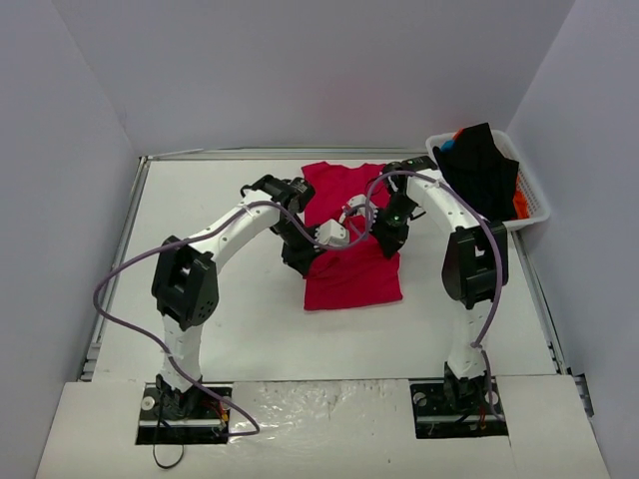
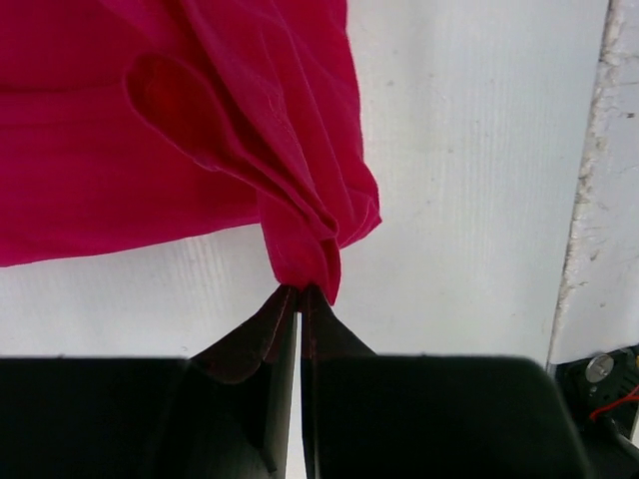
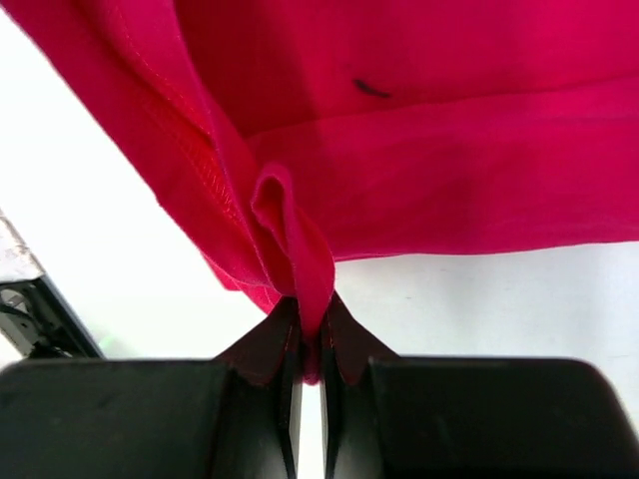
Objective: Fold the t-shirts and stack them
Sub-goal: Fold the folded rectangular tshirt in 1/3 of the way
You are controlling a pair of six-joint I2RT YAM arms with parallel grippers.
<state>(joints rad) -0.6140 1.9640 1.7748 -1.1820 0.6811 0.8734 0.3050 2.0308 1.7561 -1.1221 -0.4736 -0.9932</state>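
A crimson-red t-shirt (image 1: 351, 271) lies on the white table in the middle of the top view. My left gripper (image 1: 297, 251) is shut on a bunched fold at its left edge; the left wrist view shows the red cloth (image 2: 300, 249) pinched at the fingertips (image 2: 300, 291). My right gripper (image 1: 388, 236) is shut on a fold at its right edge; the right wrist view shows the cloth (image 3: 300, 249) pinched between the jaws (image 3: 310, 324). Both held edges are lifted slightly off the table. Black, orange and blue shirts (image 1: 479, 170) sit piled in the basket.
A white slatted basket (image 1: 534, 205) stands at the back right against the wall. Grey walls enclose the table on three sides. A metal rail (image 1: 125, 230) runs along the table's left edge. Purple cables loop along both arms.
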